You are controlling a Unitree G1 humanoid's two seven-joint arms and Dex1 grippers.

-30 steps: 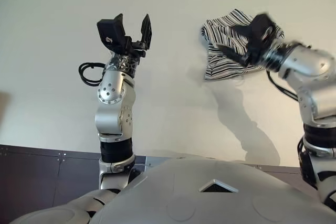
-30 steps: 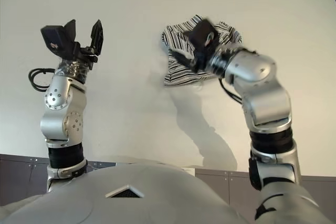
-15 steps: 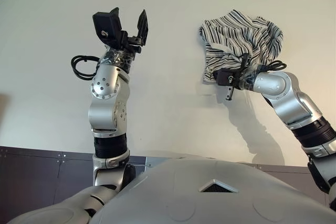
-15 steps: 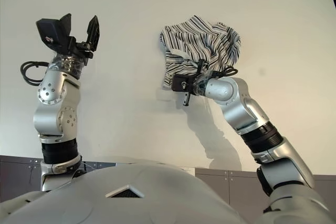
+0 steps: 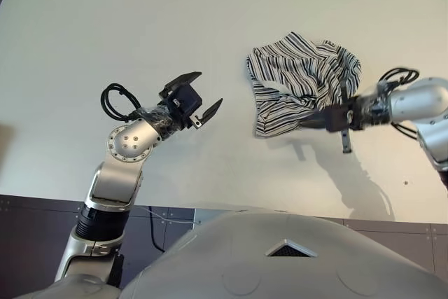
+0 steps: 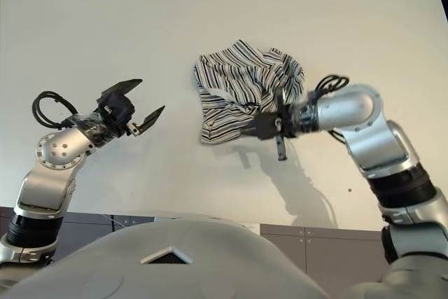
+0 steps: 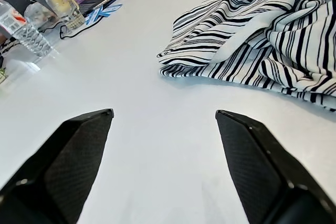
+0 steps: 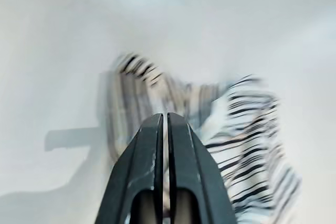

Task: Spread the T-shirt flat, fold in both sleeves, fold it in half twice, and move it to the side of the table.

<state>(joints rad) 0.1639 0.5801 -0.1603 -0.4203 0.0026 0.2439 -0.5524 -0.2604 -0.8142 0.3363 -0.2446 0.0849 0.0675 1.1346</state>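
Dropping low, the released left tool (image 5: 208,89) now faces the crumpled T-shirt (image 5: 301,82) on the bench (image 5: 140,19), while the clenched, empty right tool (image 5: 313,121) has swung to its near edge, so spreading looks barely begun.

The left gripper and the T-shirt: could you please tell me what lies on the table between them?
Only bare table lies between the left gripper and the T-shirt; the left eye and left wrist views show it.

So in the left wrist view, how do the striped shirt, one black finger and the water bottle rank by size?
1. striped T-shirt
2. black finger, enlarged by nearness to the camera
3. water bottle, far off
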